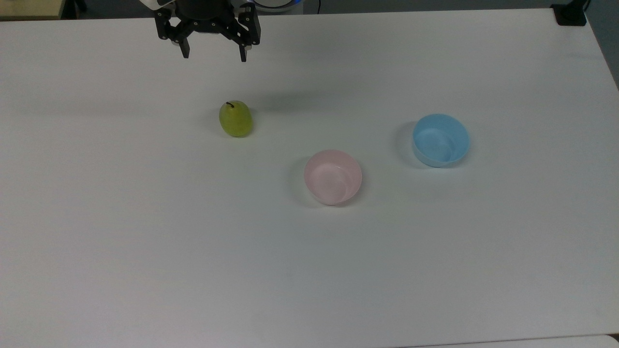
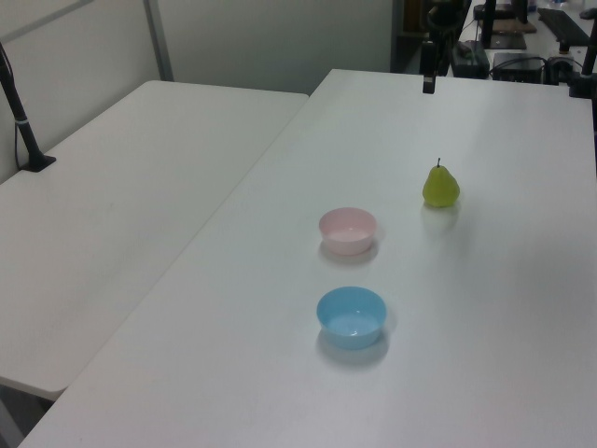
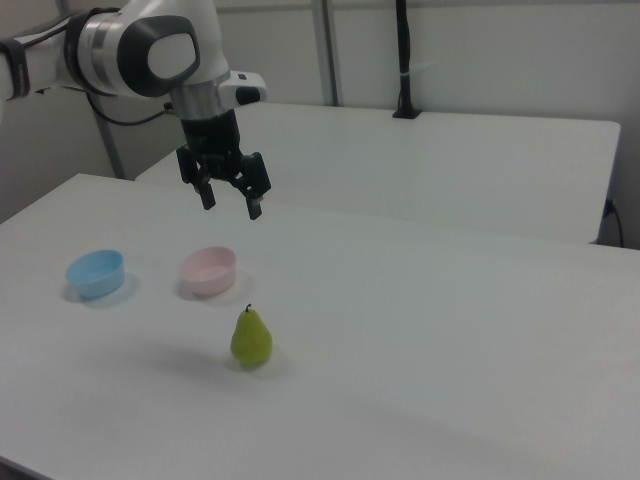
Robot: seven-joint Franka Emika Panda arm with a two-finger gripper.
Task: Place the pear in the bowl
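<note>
- While the end effector (image 1: 213, 54) hangs released and empty, the pear (image 1: 236, 119) stands upright on the counter (image 1: 145, 217) well below it; an off-centre descent could topple the fruit.
- Beyond the pear from it, the bowl (image 1: 332, 176) neighbours a blue bowl (image 1: 440, 140), risking confusion.

We can read no text, label, brand or number anywhere right now. We find no lettering on the pear (image 1: 235, 119), none on the pink bowl (image 1: 332, 176) or the blue bowl (image 1: 440, 139), and no sign on the white table (image 1: 145, 232).
</note>
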